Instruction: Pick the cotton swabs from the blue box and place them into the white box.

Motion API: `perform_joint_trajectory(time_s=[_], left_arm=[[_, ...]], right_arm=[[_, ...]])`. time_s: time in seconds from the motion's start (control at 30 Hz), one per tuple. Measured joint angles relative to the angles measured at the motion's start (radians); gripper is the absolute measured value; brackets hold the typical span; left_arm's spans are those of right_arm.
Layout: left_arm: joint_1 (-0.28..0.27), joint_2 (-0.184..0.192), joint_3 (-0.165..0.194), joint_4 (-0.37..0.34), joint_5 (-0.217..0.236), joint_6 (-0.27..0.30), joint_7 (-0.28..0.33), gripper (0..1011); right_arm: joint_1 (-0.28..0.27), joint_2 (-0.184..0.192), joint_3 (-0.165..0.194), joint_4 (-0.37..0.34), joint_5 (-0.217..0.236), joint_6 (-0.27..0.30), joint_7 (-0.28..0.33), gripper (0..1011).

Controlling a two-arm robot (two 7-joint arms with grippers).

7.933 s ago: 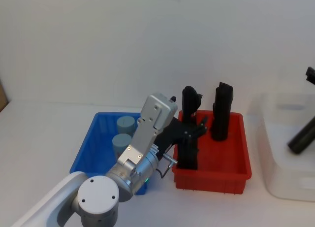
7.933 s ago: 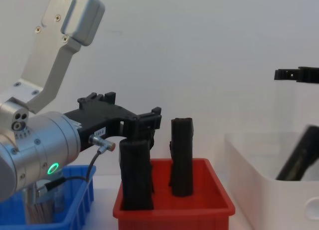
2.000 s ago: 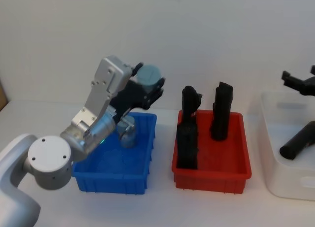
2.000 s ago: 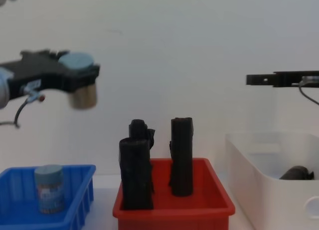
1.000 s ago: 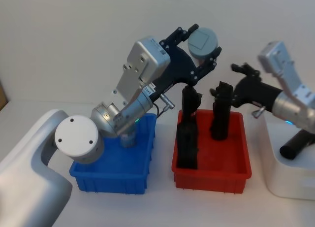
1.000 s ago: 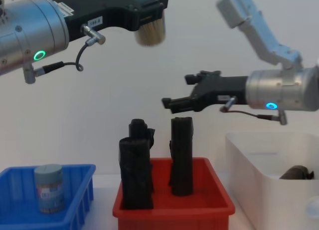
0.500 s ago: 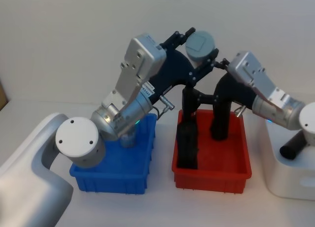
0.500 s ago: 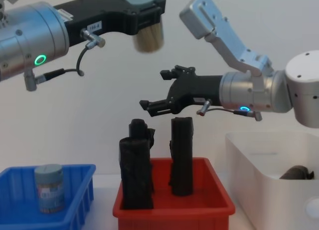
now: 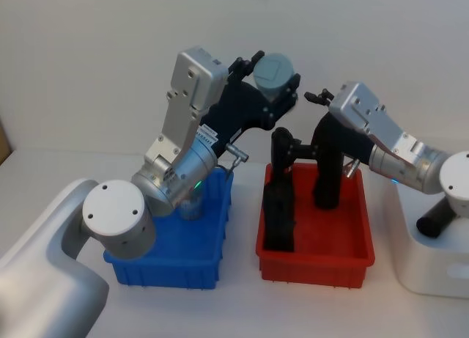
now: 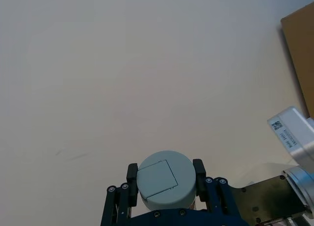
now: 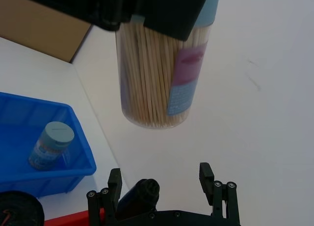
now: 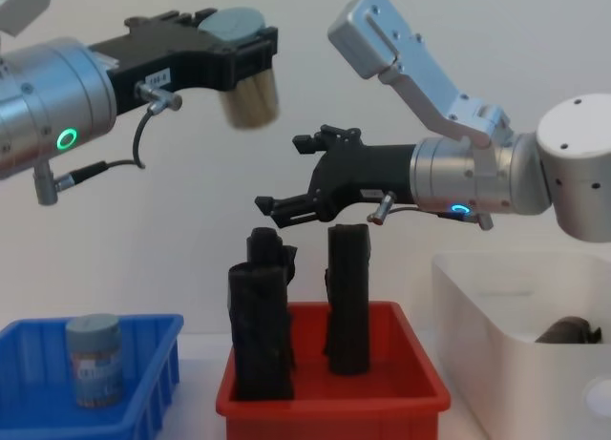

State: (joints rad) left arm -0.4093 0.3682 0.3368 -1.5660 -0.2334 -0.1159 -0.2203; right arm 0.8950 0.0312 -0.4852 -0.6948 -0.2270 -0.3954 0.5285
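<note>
At left on the surface, the blue box [image 12: 153,383] holds one upright tub of cotton swabs [image 12: 93,359]; its label print is unreadable. The left gripper [image 10: 165,179], raised high, is clamped on a second tub [image 11: 147,74] at its grey-blue lid end; the pink-and-blue side label is illegible. The right gripper [image 12: 289,176] hangs just below and right of it, jaws spread wide and holding nothing, above the red bin [image 12: 334,397] of black rolls [image 12: 260,335]. The white box [image 12: 496,364] stands far right.

Plain white wall [image 9: 88,45] behind a white table [image 9: 51,178]

Bright, even, diffuse light — faint soft-edged shadows, gentle highlights on surfaces.
</note>
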Motion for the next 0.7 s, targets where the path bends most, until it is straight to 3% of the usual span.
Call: perform_joint_trajectory(time_s=[0.4,0.7], left_arm=[[-0.012,-0.021,-0.001,0.052,-0.004,-0.011,0.035,682],[-0.015,-0.030,-0.001,0.075,-0.013,-0.011,0.037,681]], right_arm=[[-0.011,0.013,0.012,-0.050,0.073,0.091,0.100,1001],[-0.019,0.028,0.041,-0.111,0.179,0.207,0.193,1001]])
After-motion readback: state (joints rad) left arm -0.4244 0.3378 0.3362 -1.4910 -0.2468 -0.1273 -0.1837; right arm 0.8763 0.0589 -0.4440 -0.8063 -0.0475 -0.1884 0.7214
